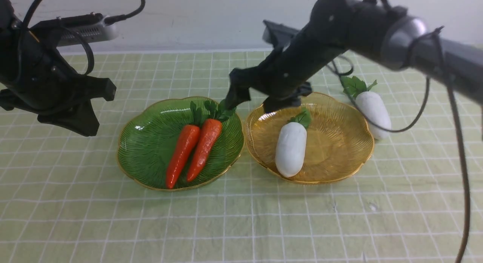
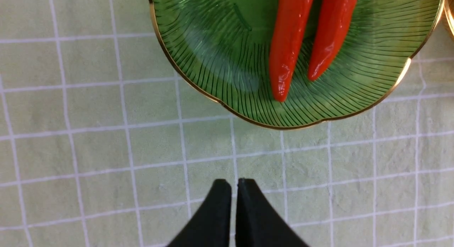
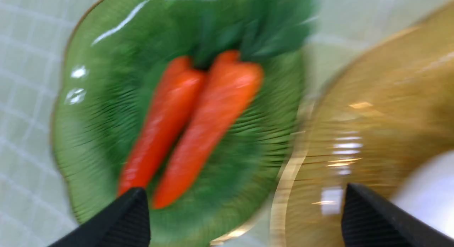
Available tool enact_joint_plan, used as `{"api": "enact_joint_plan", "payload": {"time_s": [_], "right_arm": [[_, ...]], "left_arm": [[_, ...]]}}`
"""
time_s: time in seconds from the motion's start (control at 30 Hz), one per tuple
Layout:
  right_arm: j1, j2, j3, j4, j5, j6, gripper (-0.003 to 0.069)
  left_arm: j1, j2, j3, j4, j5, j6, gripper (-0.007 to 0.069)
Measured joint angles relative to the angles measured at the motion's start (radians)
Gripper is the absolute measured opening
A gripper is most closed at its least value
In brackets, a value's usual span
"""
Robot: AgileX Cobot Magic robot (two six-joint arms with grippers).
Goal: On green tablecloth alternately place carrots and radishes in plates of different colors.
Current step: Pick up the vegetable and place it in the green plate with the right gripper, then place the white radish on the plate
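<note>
Two orange carrots lie side by side in the green plate; they also show in the left wrist view and, blurred, in the right wrist view. One white radish lies in the amber plate. The second radish lies on the green tablecloth behind that plate's right side. My right gripper hangs open and empty above the gap between the plates' far edges. My left gripper is shut and empty above the cloth, left of the green plate.
A black cable from the right arm loops down across the loose radish. A wall runs along the table's far edge.
</note>
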Motion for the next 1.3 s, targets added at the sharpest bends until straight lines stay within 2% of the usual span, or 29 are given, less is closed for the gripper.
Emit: {"api": "enact_joint_plan", "payload": {"time_s": [0.1, 0.2, 0.33, 0.47, 0.73, 0.9, 1.07, 1.17, 1.3], "right_arm": [[-0.078, -0.002, -0.049, -0.124, 0.065, 0.014, 0.0668], [-0.167, -0.002, -0.057, -0.300, 0.096, 0.080, 0.0652], [-0.248, 0.019, -0.061, -0.424, 0.082, 0.174, 0.0642], [-0.287, 0.067, -0.060, -0.447, 0.041, 0.210, 0.0632], [-0.287, 0.189, -0.060, -0.443, -0.044, 0.224, 0.0615], [-0.287, 0.231, -0.060, -0.488, -0.086, 0.258, 0.0589], [-0.287, 0.252, -0.060, -0.507, -0.097, 0.270, 0.0552], [-0.287, 0.256, -0.060, -0.510, -0.098, 0.269, 0.0496], [-0.290, 0.256, -0.084, -0.553, -0.065, 0.249, 0.0473]], "left_arm": [[0.000, 0.000, 0.000, 0.000, 0.000, 0.000, 0.0006], [0.000, 0.000, 0.000, 0.000, 0.000, 0.000, 0.0006], [0.000, 0.000, 0.000, 0.000, 0.000, 0.000, 0.0006], [0.000, 0.000, 0.000, 0.000, 0.000, 0.000, 0.0006], [0.000, 0.000, 0.000, 0.000, 0.000, -0.001, 0.0006], [0.000, 0.000, 0.000, 0.000, 0.000, -0.001, 0.0006], [0.000, 0.000, 0.000, 0.000, 0.000, -0.001, 0.0006], [0.000, 0.000, 0.000, 0.002, 0.000, -0.001, 0.0006], [0.000, 0.000, 0.000, 0.004, 0.000, -0.001, 0.0006]]}}
